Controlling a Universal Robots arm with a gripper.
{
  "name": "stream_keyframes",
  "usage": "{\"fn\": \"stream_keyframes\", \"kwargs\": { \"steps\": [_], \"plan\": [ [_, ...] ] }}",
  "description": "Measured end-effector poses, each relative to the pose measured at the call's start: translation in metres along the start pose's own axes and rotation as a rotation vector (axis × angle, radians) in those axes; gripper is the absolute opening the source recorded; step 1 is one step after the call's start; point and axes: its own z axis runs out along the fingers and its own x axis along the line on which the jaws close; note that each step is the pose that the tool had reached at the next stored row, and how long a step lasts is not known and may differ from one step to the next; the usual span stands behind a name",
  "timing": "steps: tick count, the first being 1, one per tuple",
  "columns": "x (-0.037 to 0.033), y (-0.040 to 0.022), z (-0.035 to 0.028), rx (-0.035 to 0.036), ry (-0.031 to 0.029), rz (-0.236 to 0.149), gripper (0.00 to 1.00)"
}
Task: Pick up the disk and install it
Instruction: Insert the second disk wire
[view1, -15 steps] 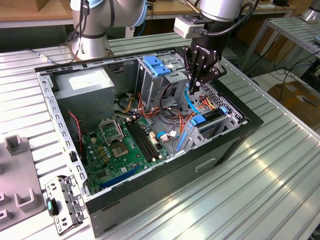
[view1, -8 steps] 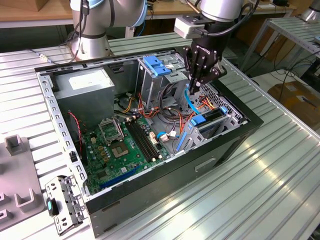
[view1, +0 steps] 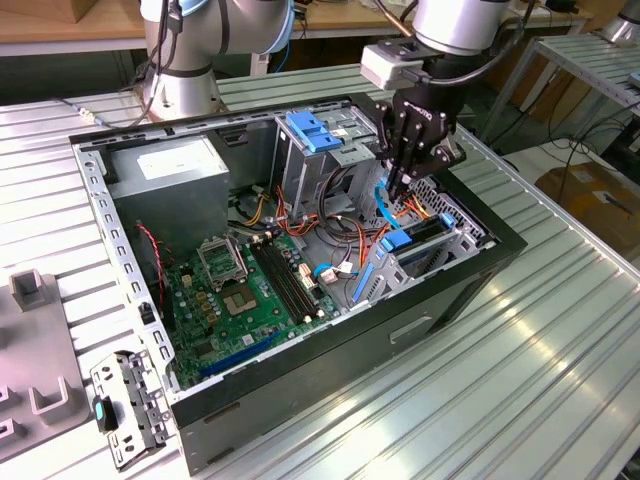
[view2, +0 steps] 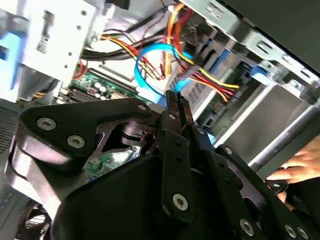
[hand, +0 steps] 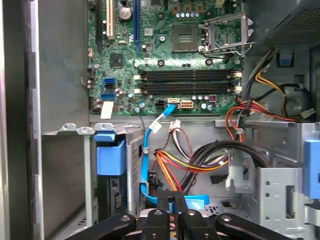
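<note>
From my station I see the gripper (view1: 400, 188) down inside the open computer case (view1: 470, 290), at the case's corner on the exterior view's right, over the drive cage (view1: 440, 250). Its two fingers (hand: 163, 202) are drawn together with only a thin slit between them in both wrist views, and the blue data cable seems to be clamped there.

The disk (view1: 428, 235) sits in that drive cage, held between blue rails, just under the fingertips. In the second wrist view I make out its pale label with a blue band (view2: 186, 84) just beyond the fingertips, partly crossed by a blue data cable (view2: 145, 55) and a bundle of red, yellow and orange wires (view2: 210, 80). Whether the fingertips touch the disk I cannot tell.

The motherboard (view1: 250, 290) covers the case floor, and the grey power supply (view1: 170, 175) fills the far corner on the exterior view's left. A person's hand (view2: 300, 167) rests outside the case wall
</note>
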Motion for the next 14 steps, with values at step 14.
{"fn": "stream_keyframes", "kwargs": {
  "steps": [14],
  "plan": [
    [0.0244, 0.0006, 0.0029, 0.0392, -0.0071, 0.004, 0.16]
  ]
}}
